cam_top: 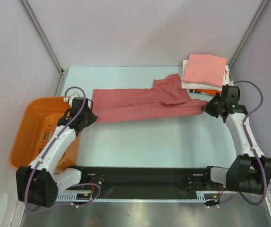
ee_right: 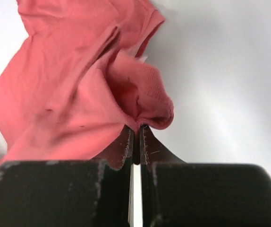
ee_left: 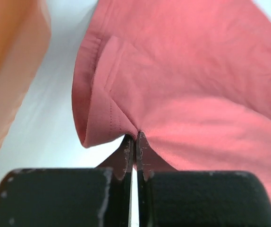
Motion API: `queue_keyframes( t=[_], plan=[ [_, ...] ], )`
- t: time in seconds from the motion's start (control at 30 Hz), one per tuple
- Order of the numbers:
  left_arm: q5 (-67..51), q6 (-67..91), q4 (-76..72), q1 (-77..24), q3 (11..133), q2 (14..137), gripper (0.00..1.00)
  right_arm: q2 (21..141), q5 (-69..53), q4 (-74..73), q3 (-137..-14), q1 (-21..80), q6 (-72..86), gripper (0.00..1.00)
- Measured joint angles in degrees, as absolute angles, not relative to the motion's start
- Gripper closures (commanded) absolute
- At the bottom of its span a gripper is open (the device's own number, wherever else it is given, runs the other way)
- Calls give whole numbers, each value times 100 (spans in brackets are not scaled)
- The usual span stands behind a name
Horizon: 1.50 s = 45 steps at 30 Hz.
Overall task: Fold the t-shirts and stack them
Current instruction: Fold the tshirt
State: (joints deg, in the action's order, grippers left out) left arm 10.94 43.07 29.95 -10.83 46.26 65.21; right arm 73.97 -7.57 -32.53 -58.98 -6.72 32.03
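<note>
A dusty-red t-shirt (cam_top: 145, 101) lies stretched across the middle of the table, folded lengthwise, one sleeve flipped up toward the back. My left gripper (cam_top: 94, 117) is shut on its left end; the pinched hem (ee_left: 108, 113) bunches at the fingertips. My right gripper (cam_top: 204, 108) is shut on its right end, where a ribbed edge (ee_right: 149, 101) gathers above the fingers. A stack of folded tees stands at the back right: salmon-pink (cam_top: 204, 68) on top, white (cam_top: 188, 85) under it, orange (cam_top: 205, 91) peeking out at the bottom.
An orange plastic basket (cam_top: 29, 130) stands at the left table edge, beside and partly under my left arm; its wall shows in the left wrist view (ee_left: 10, 71). Grey walls with metal posts close in the back and sides. The black base rail (cam_top: 140, 182) runs along the near edge.
</note>
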Motion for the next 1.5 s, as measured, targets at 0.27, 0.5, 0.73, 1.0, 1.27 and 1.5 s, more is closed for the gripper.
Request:
queue_keyframes(
  t=[0.27,0.5,0.73,1.0,1.27,1.5],
  plan=[
    [875,4303,2766,-1072,3559,6604,99,7061,-480,-3339,-4058,-799,3173,100],
    [639,4338,2477,-1070,3175,6134,100,6716,-327,-3621,-3863,-952,3424,100],
    [377,4372,2305,-1094,2888,5749,98,6007,-196,-3708,-3865,-998,3771,81],
    [-27,4447,2652,-1129,2814,5271,31,5448,47,-3793,-3684,-1061,3964,23],
    [126,4128,3402,-1151,4005,5435,23,5422,-60,-3791,-3789,-974,3774,19],
    [421,3765,3114,-1151,6114,7531,28,5306,-158,-3732,-3872,-370,3717,14]
  ],
)
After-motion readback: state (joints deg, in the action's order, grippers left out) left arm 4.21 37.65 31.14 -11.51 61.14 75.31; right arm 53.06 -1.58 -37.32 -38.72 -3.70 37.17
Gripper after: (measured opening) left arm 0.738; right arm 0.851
